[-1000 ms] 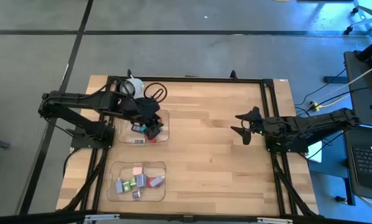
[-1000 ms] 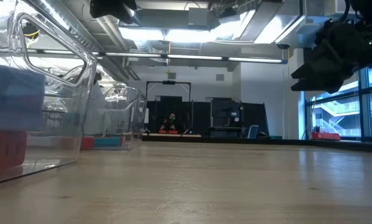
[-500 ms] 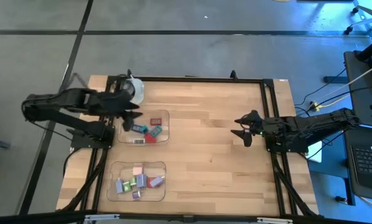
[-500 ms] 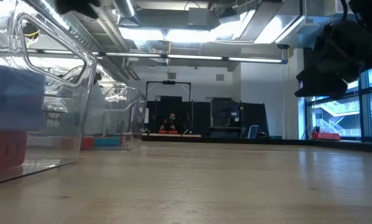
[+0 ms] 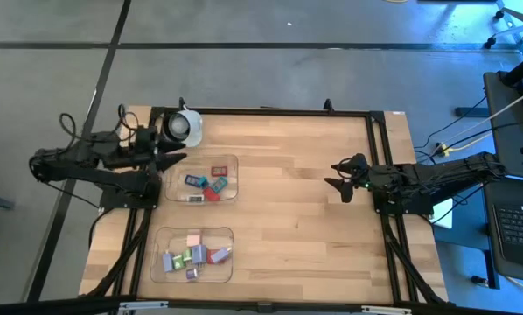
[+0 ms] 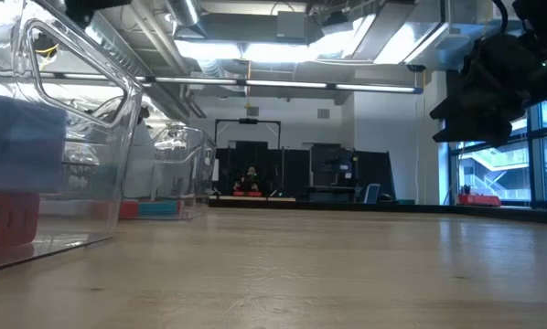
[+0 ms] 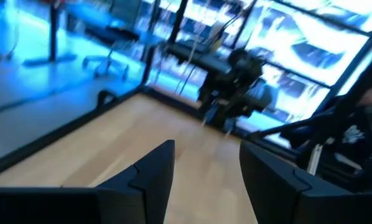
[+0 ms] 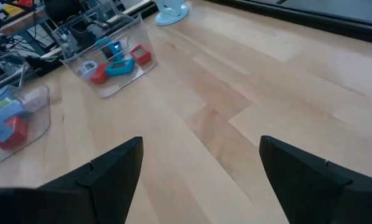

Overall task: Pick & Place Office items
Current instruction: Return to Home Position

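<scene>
The office items are tiny blocky pieces in two clear shallow trays. Red and teal-blue ones (image 5: 205,182) lie in the far tray (image 5: 230,194). Lavender, pink, green and red ones (image 5: 194,255) lie in the near tray (image 5: 161,234). The right wrist view shows the far tray's pieces (image 8: 114,62) and the near tray's (image 8: 9,127). My left gripper (image 5: 174,160) is open and empty beside the far tray's left rim; its wrist view shows nothing between its fingers (image 7: 204,168). My right gripper (image 5: 338,179) hangs open above bare wood at the table's right (image 8: 198,168).
A white round cup-like object (image 5: 184,127) stands at the far left corner, close to my left gripper. Black frame rails (image 5: 380,166) run along the table's edges. Bare wood (image 5: 288,219) lies between the trays and my right gripper.
My left gripper has drawn back from above the far tray toward the table's left edge, and the arm has folded in. The red and teal pieces it covered now show in the far tray. My right arm has kept almost still.
</scene>
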Robot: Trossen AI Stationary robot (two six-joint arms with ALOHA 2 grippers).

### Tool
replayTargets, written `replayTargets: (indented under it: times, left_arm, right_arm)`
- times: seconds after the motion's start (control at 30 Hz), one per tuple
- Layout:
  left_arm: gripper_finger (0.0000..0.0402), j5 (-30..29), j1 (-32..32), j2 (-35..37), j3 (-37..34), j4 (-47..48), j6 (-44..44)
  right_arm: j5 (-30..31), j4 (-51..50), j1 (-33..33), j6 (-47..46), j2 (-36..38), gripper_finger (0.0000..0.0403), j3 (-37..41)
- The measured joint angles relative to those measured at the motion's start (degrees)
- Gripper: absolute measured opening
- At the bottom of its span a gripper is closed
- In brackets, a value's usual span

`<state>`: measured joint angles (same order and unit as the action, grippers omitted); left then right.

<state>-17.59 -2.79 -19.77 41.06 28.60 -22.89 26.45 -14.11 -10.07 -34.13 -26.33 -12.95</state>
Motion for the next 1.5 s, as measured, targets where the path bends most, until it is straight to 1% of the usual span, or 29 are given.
replayTargets:
  times: [0.17, 0.3, 0.43, 0.53, 0.67, 0.87, 0.93, 1.07, 1.13, 1.17, 1.3, 1.37, 1.43, 1.5]
  left_arm:
    - [0.0175, 0.8, 0.0, 1.1, -8.9, -13.1, 3.4]
    - [0.0177, 0.8, 0.0, 1.1, -14.9, -20.1, 3.1]
    - [0.0177, 0.6, 0.0, 1.2, -19.4, -26.0, 2.7]
    - [0.0176, 0.6, 0.5, 1.3, -22.2, -27.7, 2.2]
    - [0.0179, 0.9, 2.3, 1.8, -26.4, -29.3, -2.1]
    - [0.0182, 4.6, 4.9, 3.2, -32.0, -38.9, -2.9]
    - [0.0182, 5.6, 5.8, 3.7, -33.2, -41.0, -2.5]
    - [0.0183, 5.5, 7.2, 3.8, -33.4, -40.7, -2.1]
    - [0.0182, 3.9, 7.9, 3.8, -33.4, -40.4, -1.4]
    - [0.0182, 2.1, 8.3, 3.8, -33.4, -40.4, -1.0]
    - [0.0182, -8.8, 9.5, 3.8, -33.4, -37.6, -0.9]
    - [0.0182, -13.2, 10.0, 3.8, -33.4, -35.9, -0.9]
    - [0.0182, -15.5, 10.5, 3.8, -33.4, -34.0, -0.9]
    - [0.0182, -15.9, 10.9, 3.8, -33.4, -32.9, -0.9]
  right_arm:
    - [0.1, 0.0, 0.0, 0.0, 0.0, 0.0322, 0.0]
    - [0.1, 0.0, 0.0, 0.0, 0.0, 0.0322, 0.0]
    - [0.1, 0.0, 0.0, 0.4, 0.0, 0.0322, 0.0]
    - [0.1, -0.1, 0.0, 0.6, 0.0, 0.0322, 0.0]
    - [0.1, -0.1, 0.0, 1.9, 0.0, 0.0322, 0.0]
    - [0.1, -0.3, 0.0, 2.0, 0.0, 0.0322, 0.0]
    - [0.1, -0.5, 0.0, 2.0, 0.0, 0.0322, 0.0]
    - [0.1, -0.5, 0.0, 2.0, 0.0, 0.0322, 0.0]
    - [0.1, -0.5, 0.0, 2.7, 0.0, 0.0322, 0.0]
    - [0.1, -0.5, 0.0, 3.1, 0.0, 0.0322, 0.0]
    - [0.1, -0.5, 0.0, 3.5, 0.0, 0.0322, 0.0]
    - [0.1, -0.5, 0.0, 3.5, 0.0, 0.0322, 0.0]
    - [1.0, -0.7, 0.0, 3.5, 0.0, 0.0322, 0.0]
    - [4.6, -1.4, 0.0, 2.6, 0.0, 0.0322, 0.0]
